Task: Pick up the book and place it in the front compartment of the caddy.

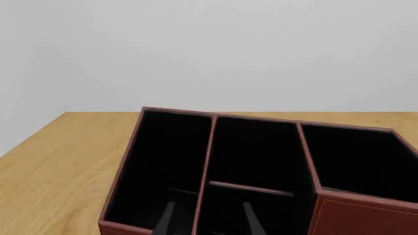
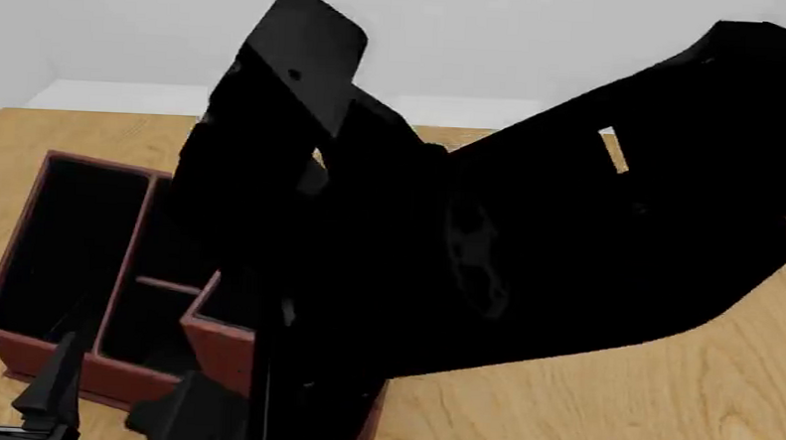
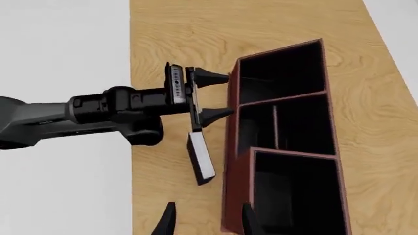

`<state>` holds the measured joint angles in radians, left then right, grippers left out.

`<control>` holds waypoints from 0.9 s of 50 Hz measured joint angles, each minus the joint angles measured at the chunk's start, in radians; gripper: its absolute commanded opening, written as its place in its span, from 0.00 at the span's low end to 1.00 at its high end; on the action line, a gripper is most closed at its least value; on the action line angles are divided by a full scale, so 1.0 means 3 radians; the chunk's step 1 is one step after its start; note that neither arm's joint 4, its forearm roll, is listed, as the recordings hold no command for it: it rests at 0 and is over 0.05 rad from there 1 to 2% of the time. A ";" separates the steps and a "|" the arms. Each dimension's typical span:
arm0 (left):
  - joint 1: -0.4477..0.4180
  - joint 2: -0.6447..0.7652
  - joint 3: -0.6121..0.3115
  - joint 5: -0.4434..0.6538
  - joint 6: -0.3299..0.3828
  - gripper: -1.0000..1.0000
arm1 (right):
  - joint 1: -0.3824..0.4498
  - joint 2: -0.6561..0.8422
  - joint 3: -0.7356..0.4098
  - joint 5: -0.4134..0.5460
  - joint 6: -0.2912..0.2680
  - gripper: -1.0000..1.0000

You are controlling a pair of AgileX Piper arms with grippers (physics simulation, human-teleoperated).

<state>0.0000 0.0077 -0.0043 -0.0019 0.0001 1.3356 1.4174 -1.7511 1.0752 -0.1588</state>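
Observation:
The book (image 3: pixel 201 159), a thin light-grey slab, shows only in the right wrist view, outside the caddy (image 3: pixel 228 161) beside its near outer wall. No gripper holds it; I cannot tell if it rests on the table. The caddy's front compartment (image 1: pixel 258 152) is the longer cell beyond the short cross divider, and it is empty; it also shows in the right wrist view (image 3: pixel 300 122). My left gripper (image 1: pixel 207 204) is open and empty at the caddy's near wall (image 3: pixel 228 93), also low in the front view (image 2: pixel 22 348). My right gripper (image 3: pixel 207 205) is open, high above the caddy.
The wooden table (image 3: pixel 176 39) ends at an edge behind the left arm (image 3: pixel 78 112). My right arm (image 2: pixel 566 218) fills most of the front view and hides part of the caddy (image 2: pixel 47 245). The caddy's taller-walled cell (image 1: pixel 365 161) stands beside the middle strip.

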 measured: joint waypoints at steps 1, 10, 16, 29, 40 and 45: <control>0.0000 0.0000 0.0000 0.0000 0.0000 1.00 | 0.0023 0.0022 -0.0013 0.0024 -0.0006 1.00; 0.0000 0.0000 0.0000 0.0000 0.0000 1.00 | 0.0191 0.0216 -0.0063 0.0178 -0.0081 1.00; 0.0000 0.0000 0.0000 0.0000 0.0000 1.00 | 0.0245 0.0353 -0.0104 0.0251 -0.0182 1.00; 0.0000 0.0000 0.0000 0.0000 0.0000 1.00 | 0.0320 0.0596 -0.0126 0.0304 -0.0436 1.00; 0.0000 0.0000 0.0000 0.0000 0.0000 1.00 | 0.0298 0.0786 -0.0119 0.0290 -0.0609 1.00; 0.0000 0.0000 0.0000 0.0000 0.0000 1.00 | 0.0234 0.0894 -0.0133 0.0287 -0.0726 1.00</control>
<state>0.0001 0.0076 -0.0043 -0.0019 0.0000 1.4059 1.6856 -1.7909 1.1612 -0.3765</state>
